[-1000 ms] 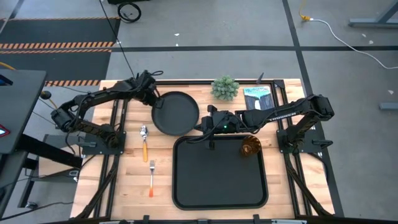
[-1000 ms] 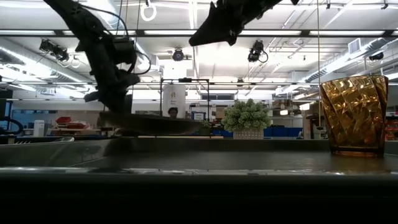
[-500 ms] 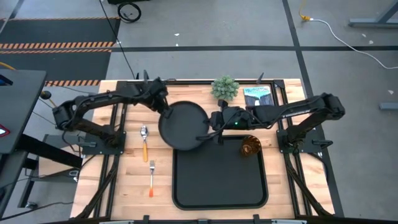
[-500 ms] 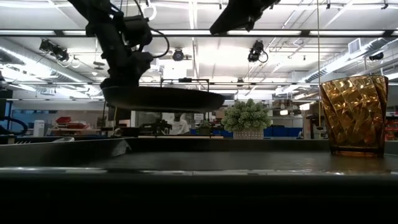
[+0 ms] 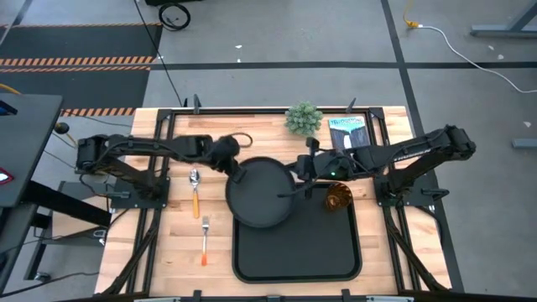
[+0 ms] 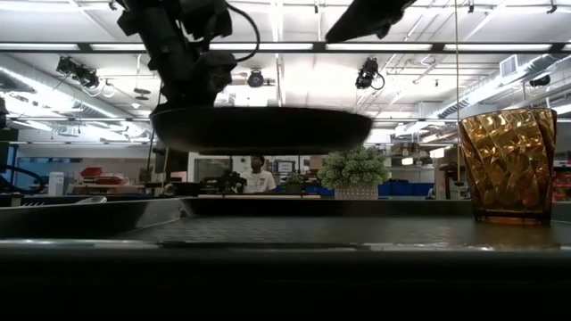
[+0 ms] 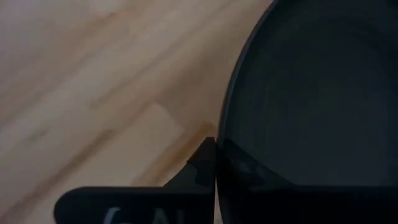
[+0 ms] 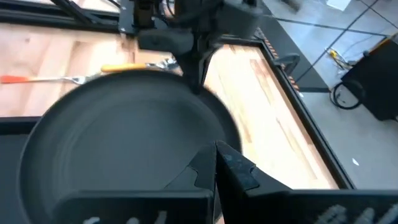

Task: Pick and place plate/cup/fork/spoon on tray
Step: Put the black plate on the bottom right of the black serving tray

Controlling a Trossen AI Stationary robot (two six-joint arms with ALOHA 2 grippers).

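The round black plate (image 5: 260,193) hangs level over the far left corner of the black tray (image 5: 298,247); it also shows in the low view (image 6: 263,132). My left gripper (image 5: 239,173) is shut on the plate's left rim. My right gripper (image 5: 289,191) is shut and empty, and in the low view (image 6: 330,37) it stands well above the plate's right side. The amber cup (image 5: 338,198) stands upright on the tray's far right corner. The spoon (image 5: 195,186) and the fork (image 5: 204,239) lie on the wood left of the tray. My left gripper pinches the plate's rim (image 7: 225,134) on its far left side between its two fingers, one finger (image 7: 199,167) outside the rim and one over the inside. The fingers come from the table's left, slanting down. The plate is level and lifted clear of table and tray.
A small potted plant (image 5: 304,119) and a blue booklet (image 5: 348,132) stand at the table's far edge. The tray's middle and near half (image 5: 294,260) are bare. A person shows far behind the table (image 6: 259,176).
My left gripper has carried the plate up and toward the table's right and near edges, from the bare wood to above the tray's far left corner; the plate has stayed about level. My right gripper has drifted right and a little up, staying beside the plate's right rim.
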